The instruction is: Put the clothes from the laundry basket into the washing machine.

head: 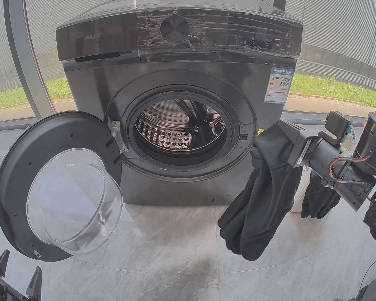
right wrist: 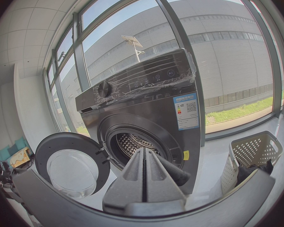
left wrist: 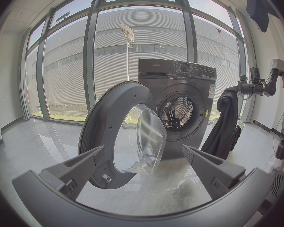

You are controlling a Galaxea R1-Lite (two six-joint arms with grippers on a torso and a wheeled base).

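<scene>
The grey washing machine [head: 177, 80] stands ahead with its round door [head: 58, 184] swung open to the left and its steel drum [head: 177, 126] showing. My right gripper [head: 285, 127] is shut on a black garment [head: 261, 193], which hangs in the air to the right of the drum opening. In the right wrist view the shut fingers [right wrist: 144, 171] point toward the drum [right wrist: 132, 142], with a fold of the black garment [right wrist: 175, 174] beside them. The white laundry basket [right wrist: 254, 155] sits right of the machine with dark clothes [right wrist: 254, 171] inside. My left gripper [left wrist: 142, 156] hangs open, low at the left.
The open door [left wrist: 116, 133] juts out into the space in front of the machine's left side. Pale tiled floor [head: 171, 256] spreads in front. Tall windows stand behind the machine. Dark cloth [head: 319, 197] hangs over the basket edge behind my right arm.
</scene>
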